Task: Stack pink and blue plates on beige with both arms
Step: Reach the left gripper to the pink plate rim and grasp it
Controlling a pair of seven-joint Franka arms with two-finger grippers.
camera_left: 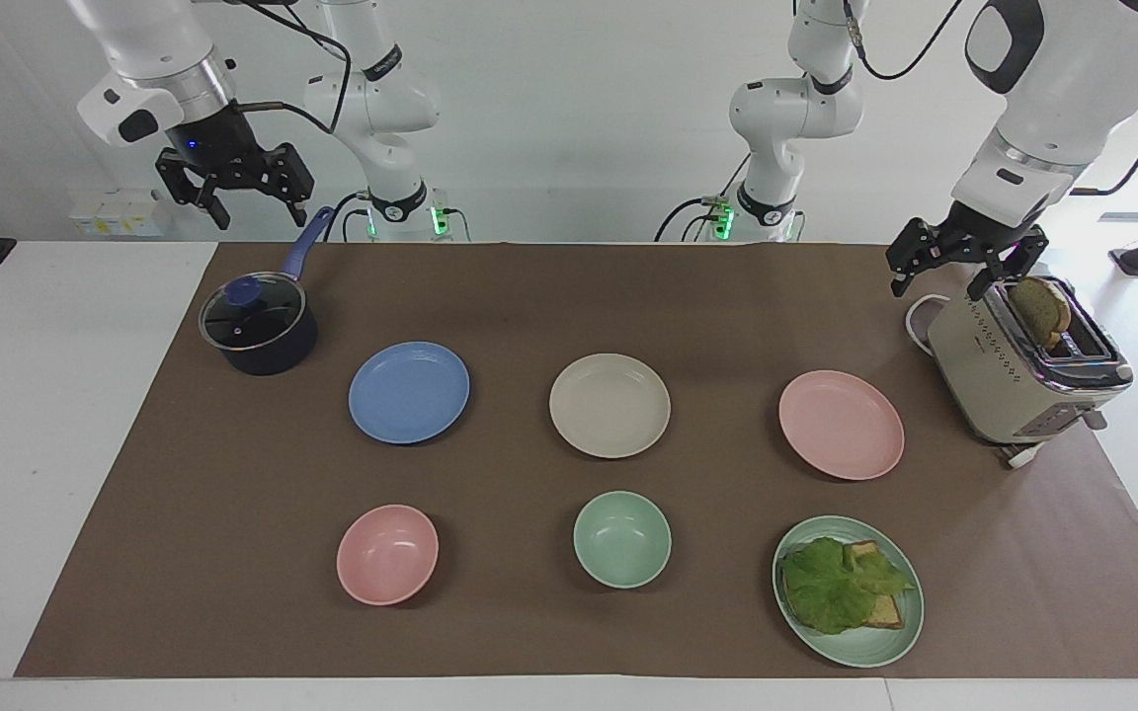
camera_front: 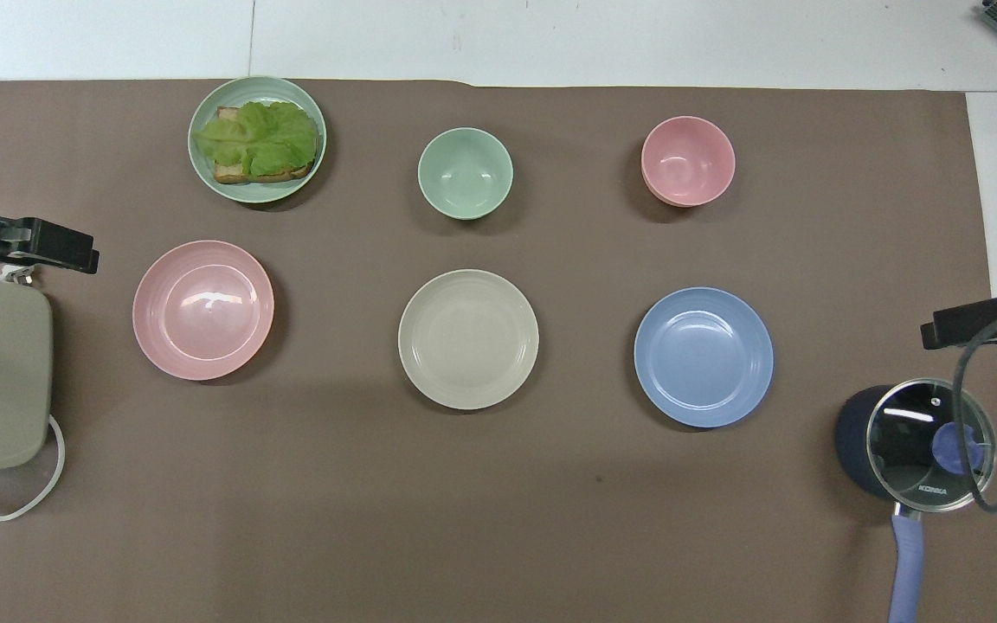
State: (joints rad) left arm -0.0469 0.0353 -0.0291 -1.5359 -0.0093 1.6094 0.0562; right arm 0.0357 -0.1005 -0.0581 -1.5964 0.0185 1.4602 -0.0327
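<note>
Three plates of equal size lie in a row across the middle of the brown mat (camera_left: 529, 296), none of them stacked. The beige plate (camera_left: 609, 405) sits in the centre of that row. Beside it, toward the right arm's end of the table, is the blue plate (camera_left: 409, 391), and toward the left arm's end is the pink plate (camera_left: 841, 425); each lies well apart from the beige plate. Farther from the robots than the beige plate stands a green bowl (camera_left: 621, 539), with a pink bowl (camera_left: 387, 553) toward the right arm's end and a green plate (camera_left: 885, 632) bearing lettuce (camera_left: 841, 583) on toast toward the left arm's end. A dark pot (camera_left: 259, 331) with a glass lid sits nearer to the robots than the beige plate, at the right arm's end, and a toaster (camera_left: 1014, 370) holding a slice of bread (camera_left: 1039, 308) stands at the left arm's end. The right gripper (camera_left: 251, 211) hangs in the air near the pot, on the side away from the handle, its fingers spread and holding nothing. The left gripper (camera_left: 936, 281) hangs over the toaster, fingers likewise apart and empty.
</note>
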